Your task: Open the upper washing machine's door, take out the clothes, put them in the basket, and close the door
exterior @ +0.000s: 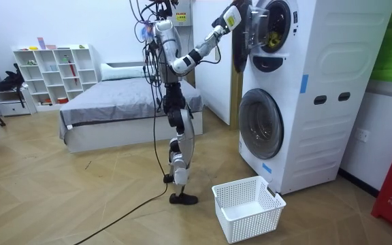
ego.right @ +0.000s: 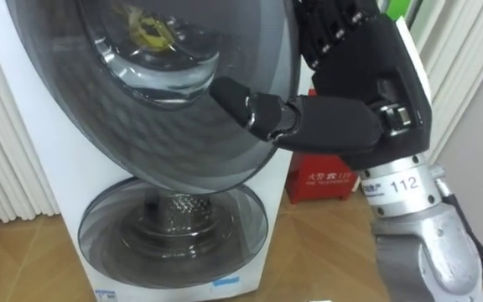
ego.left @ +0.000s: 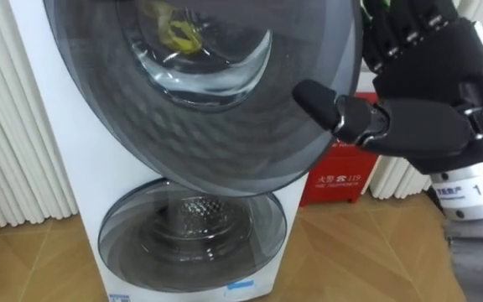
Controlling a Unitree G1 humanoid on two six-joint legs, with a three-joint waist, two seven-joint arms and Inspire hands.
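Room view: the robot is seen standing in front of the washing machine [exterior: 332, 82], with its right arm raised to the machine's upper door [exterior: 240, 41], which is swung open. The right hand [ego.left: 434, 84] is open at that door's rim: the thumb is laid across the front face and the fingers [ego.left: 388, 42] are curled over the edge. A yellow garment [exterior: 272, 37] is seen inside the machine's upper drum. The lower door [ego.left: 193, 231] of the machine is shut. A white basket [exterior: 247, 207] is set on the floor just in front of the machine, with nothing seen in it.

Progress is judged early: the door is open, but the clothes are not yet reached and nothing is taken out. Left to do: the hand is to be taken off the door, and the garment grasped in the drum, pulled out and presumably dropped into the basket.
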